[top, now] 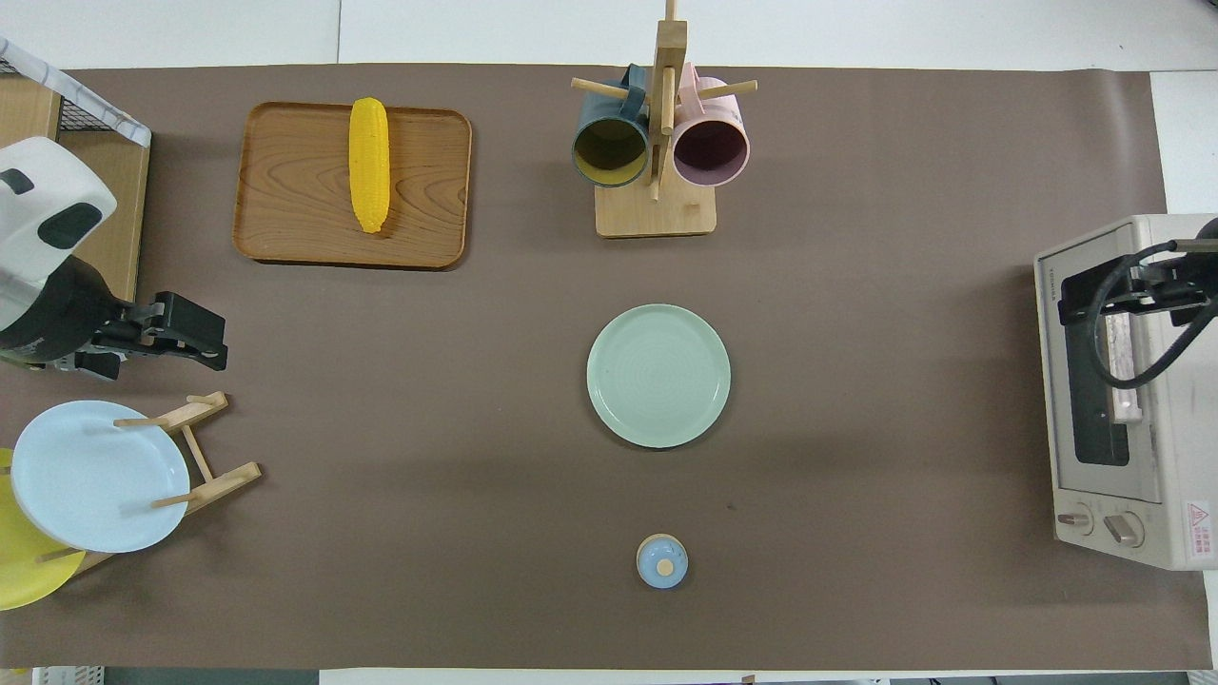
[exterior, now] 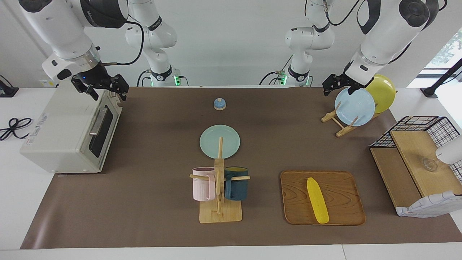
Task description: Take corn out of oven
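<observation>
The yellow corn [exterior: 317, 200] [top: 368, 164] lies lengthwise on a wooden tray [exterior: 343, 213] [top: 423, 181], toward the left arm's end of the table. The off-white oven [exterior: 61, 133] [top: 1142, 476] stands at the right arm's end with its dark glass door closed. My right gripper [exterior: 108, 94] [top: 1070, 303] hangs open just over the oven's top front edge, holding nothing. My left gripper [exterior: 330, 88] [top: 221, 342] is open, empty and raised beside the plate rack.
A mint plate [exterior: 219, 141] lies mid-table, with a mug rack [exterior: 219, 195] holding a pink and a dark blue mug farther out. A small blue bell [exterior: 219, 104] sits nearer the robots. The plate rack [exterior: 343, 126] holds blue and yellow plates. A wire basket [exterior: 426, 124] with wooden shelves stands past the tray.
</observation>
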